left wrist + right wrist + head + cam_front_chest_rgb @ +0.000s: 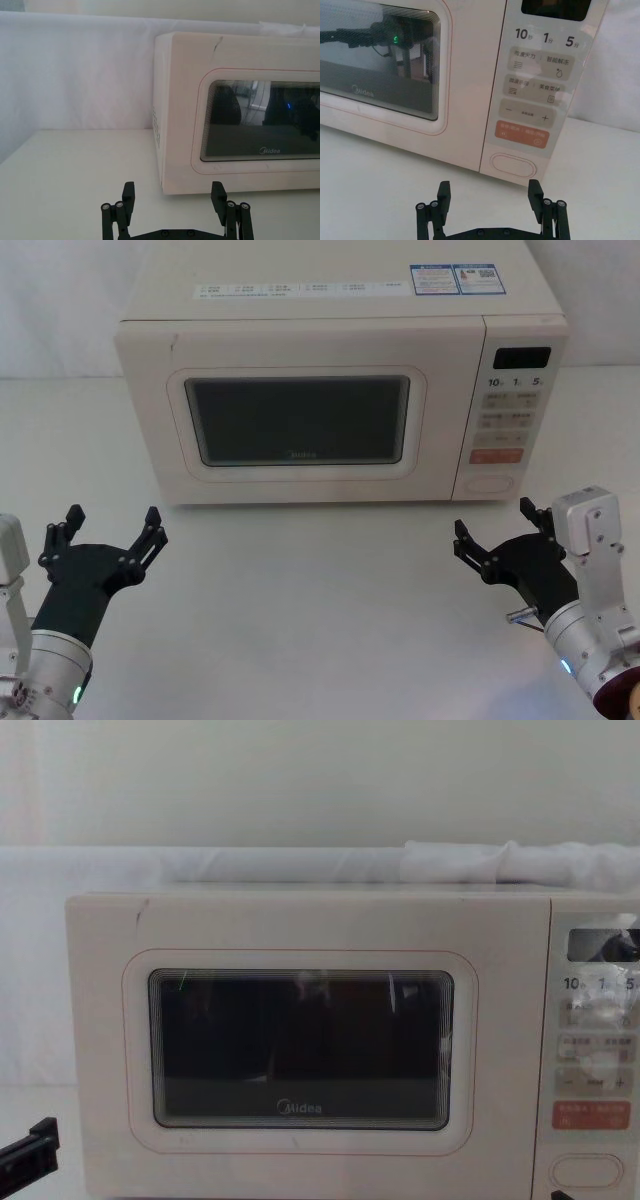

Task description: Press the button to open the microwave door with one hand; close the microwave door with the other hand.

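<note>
A cream microwave stands at the back of the white table, its door (pixel 300 420) shut, with a dark window and a Midea logo (pixel 300 1107). The wide pill-shaped button (pixel 489 482) sits at the bottom of the control panel, under the orange-red key (pixel 521 135). My right gripper (pixel 496 526) is open, low in front of the panel; in the right wrist view the button (pixel 513 165) lies just beyond its fingertips (pixel 490 192). My left gripper (pixel 112 525) is open in front of the microwave's left corner, apart from the door (pixel 260 125). The left gripper's finger (pixel 30 1145) shows at the chest view's lower left.
The microwave's left side wall (pixel 157 125) has vent slots. A white cloth backdrop (pixel 75 75) hangs behind the table. The white tabletop (pixel 310 590) spreads between my two arms, and more of it lies left of the microwave (pixel 75 170).
</note>
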### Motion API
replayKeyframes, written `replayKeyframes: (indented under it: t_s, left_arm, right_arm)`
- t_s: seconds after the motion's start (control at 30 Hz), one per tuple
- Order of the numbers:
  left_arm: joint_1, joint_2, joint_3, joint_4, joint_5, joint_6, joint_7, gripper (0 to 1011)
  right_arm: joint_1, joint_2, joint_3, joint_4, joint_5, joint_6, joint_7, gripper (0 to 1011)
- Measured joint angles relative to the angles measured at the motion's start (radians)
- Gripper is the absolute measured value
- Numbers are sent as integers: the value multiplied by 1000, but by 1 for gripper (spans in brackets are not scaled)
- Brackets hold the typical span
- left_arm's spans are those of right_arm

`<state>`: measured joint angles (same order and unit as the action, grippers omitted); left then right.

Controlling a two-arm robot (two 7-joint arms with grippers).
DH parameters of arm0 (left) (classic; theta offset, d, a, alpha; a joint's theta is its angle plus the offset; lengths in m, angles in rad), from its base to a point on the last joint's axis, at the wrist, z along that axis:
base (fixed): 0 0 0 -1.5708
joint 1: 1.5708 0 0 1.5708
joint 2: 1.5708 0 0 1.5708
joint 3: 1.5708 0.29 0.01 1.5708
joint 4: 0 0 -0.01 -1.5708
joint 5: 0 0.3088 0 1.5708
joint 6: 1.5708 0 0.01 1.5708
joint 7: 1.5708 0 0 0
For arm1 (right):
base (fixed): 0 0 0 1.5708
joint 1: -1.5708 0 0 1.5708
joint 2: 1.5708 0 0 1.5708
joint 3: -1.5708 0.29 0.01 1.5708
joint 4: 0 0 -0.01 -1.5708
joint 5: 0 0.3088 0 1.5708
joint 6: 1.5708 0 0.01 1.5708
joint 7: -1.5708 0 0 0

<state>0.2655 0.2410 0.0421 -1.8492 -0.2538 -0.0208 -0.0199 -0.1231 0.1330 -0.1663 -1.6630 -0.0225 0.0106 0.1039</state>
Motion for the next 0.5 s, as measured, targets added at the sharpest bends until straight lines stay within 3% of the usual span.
replayKeyframes:
  t_s: [0.5]
  left_arm:
    - [0, 0, 0, 0, 0, 0, 0, 1001]
  right_arm:
    - [0, 0, 0, 0, 0, 0, 0, 1000]
